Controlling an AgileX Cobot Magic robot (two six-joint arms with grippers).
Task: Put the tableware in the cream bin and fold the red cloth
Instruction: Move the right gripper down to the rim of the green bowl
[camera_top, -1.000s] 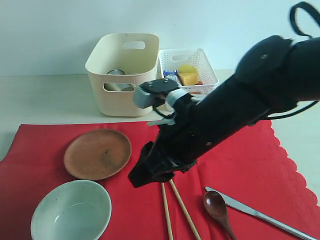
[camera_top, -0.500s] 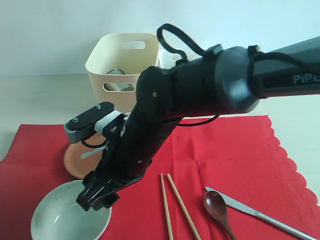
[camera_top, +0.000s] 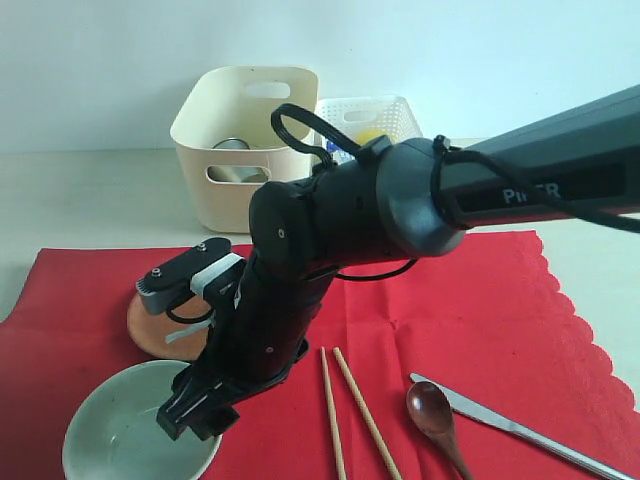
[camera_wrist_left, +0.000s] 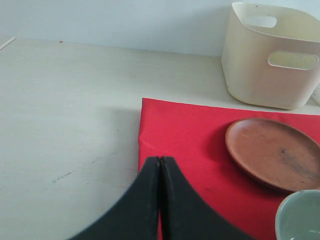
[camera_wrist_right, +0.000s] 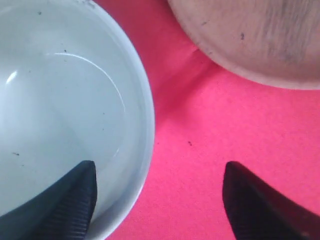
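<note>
**While the right pincer straddles a bowl rim, tableware lies on red cloth**

Where the exterior view's lower left shows a smooth, pale green-white bowl (camera_top: 105, 435), the right gripper (camera_wrist_right: 160, 200) has its black, finely ribbed fingers spread wide. One is inside the bowl, the other outside over the red cloth (camera_top: 470, 310), and nothing is gripped. The cloth lies flat across the lower frame, its right edge scalloped. Just above the bowl lies a round, matte brown wooden plate (camera_top: 150, 330). At lower centre lie two slim wooden chopsticks (camera_top: 368, 415), with a dark glossy spoon (camera_top: 432, 408) and a long silver knife (camera_top: 520, 430) to their right. At upper centre stands the smooth-walled cream bin (camera_top: 215, 205), with a steel cup (camera_top: 232, 145) inside. The left gripper (camera_wrist_left: 160, 165) has its curved black jaws pressed together, empty.
</note>
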